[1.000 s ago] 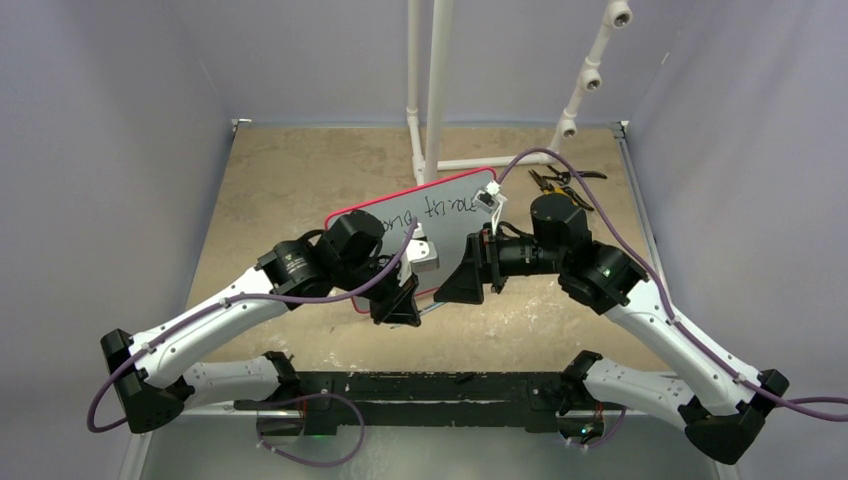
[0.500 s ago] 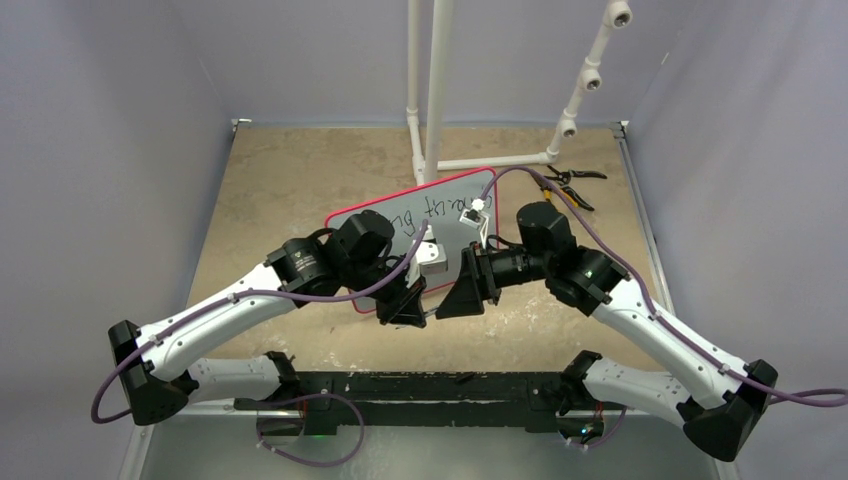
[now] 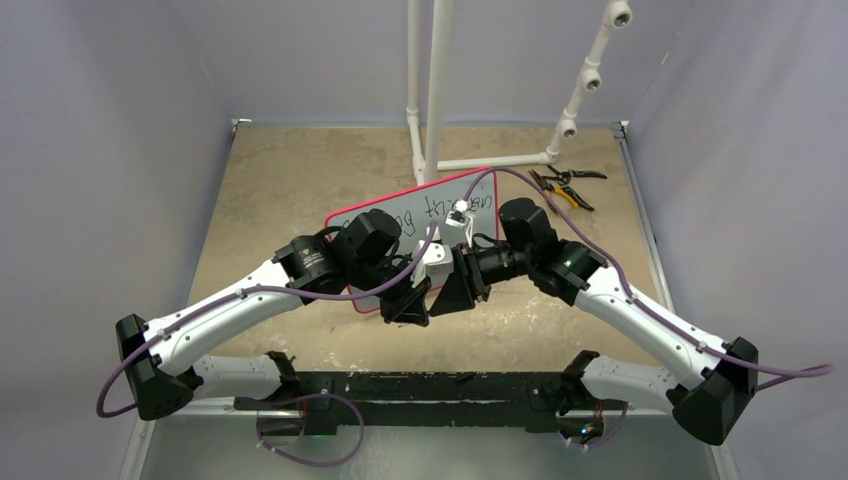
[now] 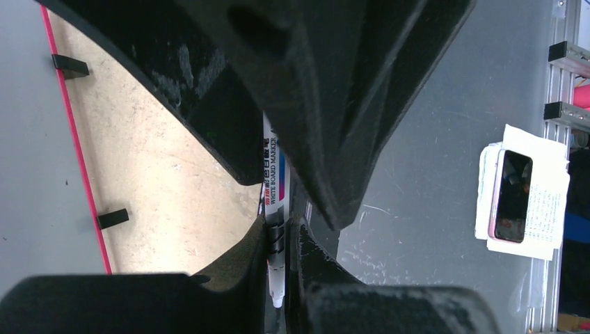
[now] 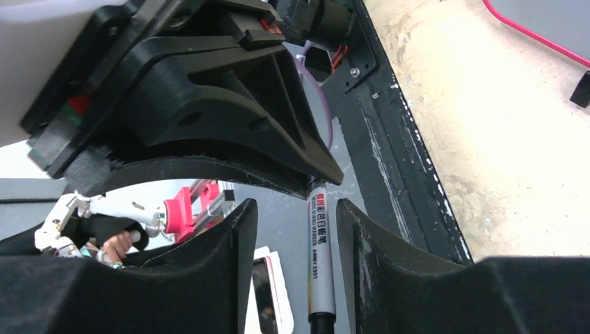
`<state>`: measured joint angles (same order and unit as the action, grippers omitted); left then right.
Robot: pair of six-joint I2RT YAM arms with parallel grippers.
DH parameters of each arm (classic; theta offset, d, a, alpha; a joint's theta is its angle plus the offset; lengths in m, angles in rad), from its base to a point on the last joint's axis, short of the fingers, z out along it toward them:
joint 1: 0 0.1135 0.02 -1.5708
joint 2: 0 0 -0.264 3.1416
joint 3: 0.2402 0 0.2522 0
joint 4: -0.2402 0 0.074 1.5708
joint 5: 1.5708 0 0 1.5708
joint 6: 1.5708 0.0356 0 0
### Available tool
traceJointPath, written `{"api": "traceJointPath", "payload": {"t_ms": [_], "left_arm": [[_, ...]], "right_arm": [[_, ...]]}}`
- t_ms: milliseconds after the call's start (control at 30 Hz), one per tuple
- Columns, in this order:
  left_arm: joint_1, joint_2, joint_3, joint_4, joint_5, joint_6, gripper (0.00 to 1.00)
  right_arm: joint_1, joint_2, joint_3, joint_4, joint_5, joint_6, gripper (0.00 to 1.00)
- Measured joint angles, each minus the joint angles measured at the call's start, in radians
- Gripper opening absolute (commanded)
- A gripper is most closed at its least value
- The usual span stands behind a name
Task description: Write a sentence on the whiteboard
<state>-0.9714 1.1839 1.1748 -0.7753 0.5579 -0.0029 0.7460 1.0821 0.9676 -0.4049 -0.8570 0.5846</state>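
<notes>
tan tabletop [image 3: 280,180] between grey walls, with a white pipe frame [image 3: 437,90] at the far edge and pliers [image 3: 562,185] at far right. the whiteboard [image 3: 405,215] sits mid-tabletop at an angle, and my two arms cover its near half. of the sentence [image 3: 440,208] only some words show, too small to read. my left gripper [image 4: 278,240] pinches a marker [image 4: 273,177]. my right gripper [image 5: 298,216] is spread around the same marker, a gap on one side. which end is the tip i cannot tell.

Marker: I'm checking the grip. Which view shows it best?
Right wrist: the marker barrel runs bare between the fingers of the open right claw. Left wrist shows only a label strip; top external barely shows it.
</notes>
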Motion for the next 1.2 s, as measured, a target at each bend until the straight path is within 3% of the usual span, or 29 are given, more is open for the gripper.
{"api": "traceJointPath", "payload": {"t_ms": [400,667,733,1033,1100,1200], "left_arm": [[0.000,0.023,0.002,0.002,-0.009,0.000,0.00],[-0.001,0.029,0.002,0.000,-0.008,-0.001,0.00],[-0.002,0.029,0.002,0.000,-0.008,-0.004,0.00],[0.009,0.029,0.003,0.030,-0.062,-0.074,0.55],[0.018,0.029,0.013,0.032,-0.101,-0.093,0.63],[0.034,0.029,0.054,0.029,-0.161,-0.118,0.67]], "right_arm": [[0.000,0.037,0.000,-0.033,-0.006,-0.062,0.31],[-0.001,0.051,0.000,-0.058,-0.006,-0.100,0.00],[-0.001,0.052,0.000,-0.059,-0.005,-0.107,0.00],[0.000,0.026,0.010,-0.069,0.076,-0.110,0.00],[0.000,0.003,0.009,-0.069,0.120,-0.104,0.00],[0.000,-0.041,0.008,-0.067,0.194,-0.084,0.00]]}}
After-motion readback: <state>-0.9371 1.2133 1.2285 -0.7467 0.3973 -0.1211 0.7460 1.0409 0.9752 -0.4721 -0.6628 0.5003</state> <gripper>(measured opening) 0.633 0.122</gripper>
